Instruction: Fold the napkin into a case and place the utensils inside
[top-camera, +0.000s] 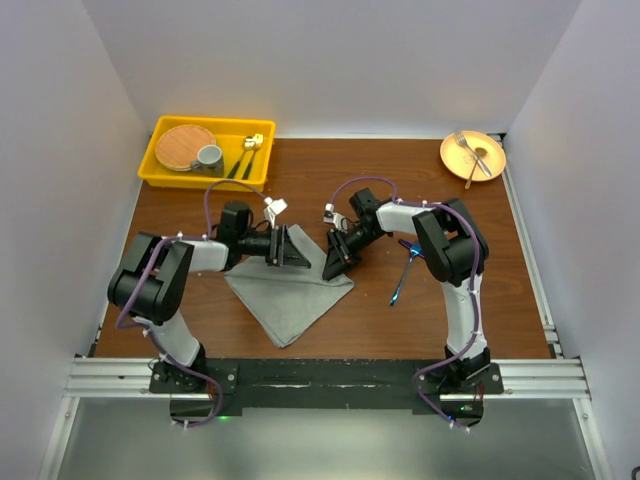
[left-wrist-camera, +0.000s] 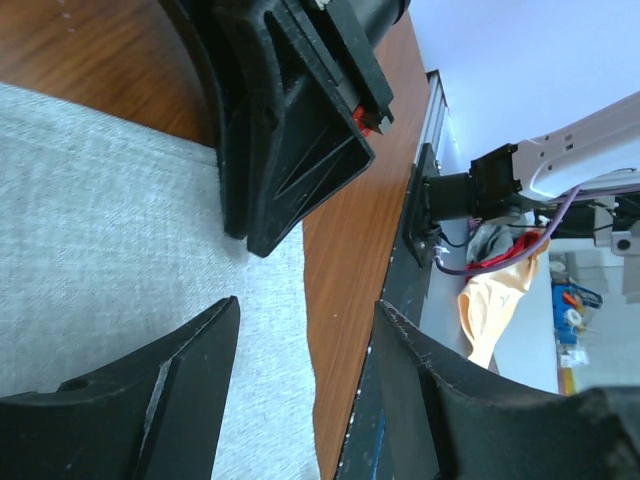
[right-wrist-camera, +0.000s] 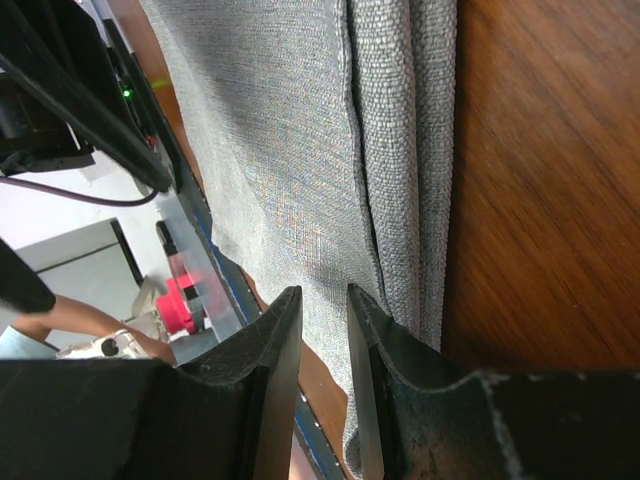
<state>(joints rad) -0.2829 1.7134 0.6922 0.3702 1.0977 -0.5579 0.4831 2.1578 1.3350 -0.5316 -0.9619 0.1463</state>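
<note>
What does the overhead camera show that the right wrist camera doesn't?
Only overhead: a yellow tray at the far left, a yellow plate at the far right, and the blue utensils lying on the table beside the right arm. Only the right wrist: the napkin's layered folded edge up close, with its own fingers nearly together over it. Both: the grey napkin on the wooden table.

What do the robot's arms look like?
The left arm and the right arm both have chunky black joints joined by white tubes. A purple cable loops along each one. The left pincer and the right pincer are black, each with two flat wedge-shaped fingers.
</note>
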